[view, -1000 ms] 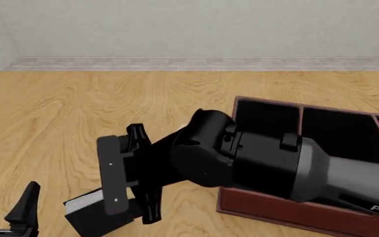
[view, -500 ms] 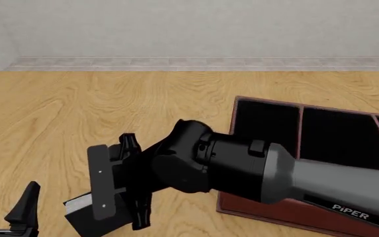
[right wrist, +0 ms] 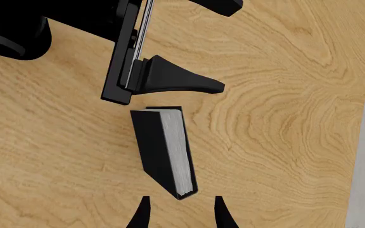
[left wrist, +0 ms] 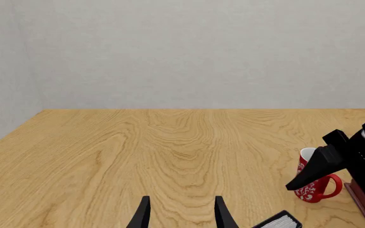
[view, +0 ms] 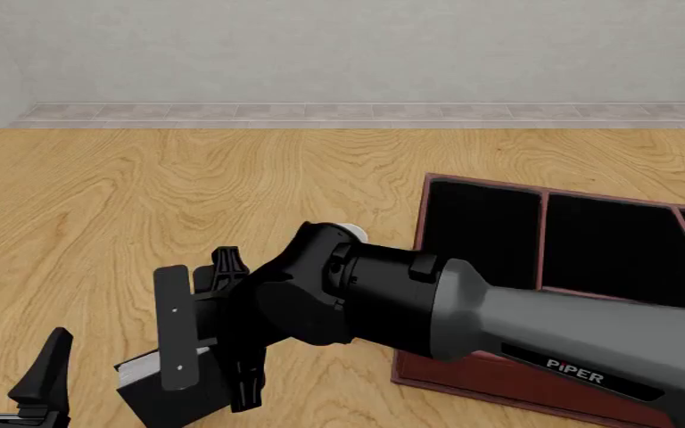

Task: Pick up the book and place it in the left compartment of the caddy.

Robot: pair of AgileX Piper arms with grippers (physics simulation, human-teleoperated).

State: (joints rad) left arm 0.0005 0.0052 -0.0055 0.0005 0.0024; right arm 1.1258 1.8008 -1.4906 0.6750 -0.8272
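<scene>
Since the earlier frames the right arm has swung further down and left, its right pincer [view: 238, 357] now low over the book [view: 164, 385], fingers spread, nothing between them. The book stands on edge on the wooden surface [view: 140, 205], just left of the caddy [view: 485, 379]; the left compartment [view: 476, 227] holds only black lining. The right wrist view shows the white page edges, with the pincer seemingly not touching the cover, though that is hard to judge. Only the left wrist view shows a red mug [left wrist: 314, 178]. The left pincer [view: 12, 379] rests open at the near edge. A pale grey wall [view: 342, 49] closes the far side.
</scene>
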